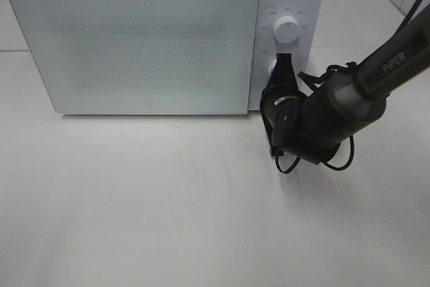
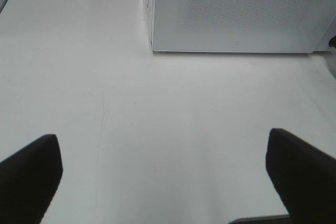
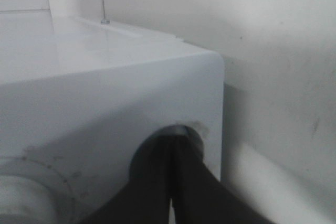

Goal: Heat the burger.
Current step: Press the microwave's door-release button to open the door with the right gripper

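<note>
The right claw (image 1: 283,63), pinched closed, rests its tips against the microwave's (image 1: 134,45) lower dial (image 1: 271,70); the left claw (image 2: 163,153) hangs spread wide over the worktop (image 2: 173,103) in front of it.

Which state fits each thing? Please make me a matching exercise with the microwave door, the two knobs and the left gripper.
Things:
1. microwave door
2. upper knob
3. lower knob
4. left gripper

States:
a. open, over the table
b. closed
c. free, nothing touches it
d. the shut right gripper has its tips at it

Pairs: 1-b, 2-c, 3-d, 4-a
</note>
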Motion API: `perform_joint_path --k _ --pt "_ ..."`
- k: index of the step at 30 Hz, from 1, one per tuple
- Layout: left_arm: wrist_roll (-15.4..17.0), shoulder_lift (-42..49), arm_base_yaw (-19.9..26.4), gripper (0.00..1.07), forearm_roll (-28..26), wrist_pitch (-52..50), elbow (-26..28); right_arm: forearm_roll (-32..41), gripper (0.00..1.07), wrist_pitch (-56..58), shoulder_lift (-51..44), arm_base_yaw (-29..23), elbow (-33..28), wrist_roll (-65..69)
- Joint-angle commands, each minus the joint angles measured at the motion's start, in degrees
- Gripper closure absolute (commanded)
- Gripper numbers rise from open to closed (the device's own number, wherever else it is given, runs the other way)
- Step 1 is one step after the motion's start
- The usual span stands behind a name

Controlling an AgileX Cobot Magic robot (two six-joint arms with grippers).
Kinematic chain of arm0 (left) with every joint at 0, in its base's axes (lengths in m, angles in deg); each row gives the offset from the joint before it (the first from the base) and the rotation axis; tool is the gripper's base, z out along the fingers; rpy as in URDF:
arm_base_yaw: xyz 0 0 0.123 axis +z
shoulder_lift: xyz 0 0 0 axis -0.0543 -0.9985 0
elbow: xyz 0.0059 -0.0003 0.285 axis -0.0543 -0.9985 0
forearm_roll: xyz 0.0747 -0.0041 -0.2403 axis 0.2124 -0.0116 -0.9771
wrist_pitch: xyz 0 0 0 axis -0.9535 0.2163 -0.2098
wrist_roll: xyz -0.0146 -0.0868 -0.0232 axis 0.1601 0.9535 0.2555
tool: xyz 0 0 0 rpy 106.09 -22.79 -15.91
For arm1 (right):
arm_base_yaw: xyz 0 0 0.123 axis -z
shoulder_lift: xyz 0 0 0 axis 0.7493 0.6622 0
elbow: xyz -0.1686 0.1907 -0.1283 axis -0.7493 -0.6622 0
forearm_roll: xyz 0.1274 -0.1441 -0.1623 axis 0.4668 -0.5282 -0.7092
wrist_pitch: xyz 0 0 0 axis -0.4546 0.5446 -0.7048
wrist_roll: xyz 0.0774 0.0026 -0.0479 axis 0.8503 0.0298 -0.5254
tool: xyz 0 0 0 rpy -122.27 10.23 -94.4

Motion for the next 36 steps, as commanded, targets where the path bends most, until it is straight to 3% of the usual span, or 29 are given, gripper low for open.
perform_joint_path --k 1,17,25,36 --pt "0.29 0.69 0.06 0.09 -0.17 0.17 -0.23 -4.64 1.07 -12.15 -0.40 1.32 5.04 -1.15" --pt "0.29 0.69 0.06 0.09 -0.17 0.17 -0.23 -4.64 1.07 -7.33 -1.09 1.89 5.56 -3.38" --pt "0.29 0.69 0.06 0.09 -0.17 0.17 -0.23 -4.53 1.07 -4.87 -3.72 1.78 1.78 -3.38" --pt "0.29 0.69 0.06 0.09 -0.17 0.17 -0.23 -4.53 1.07 7.22 -8.65 1.78 -4.30 -4.35"
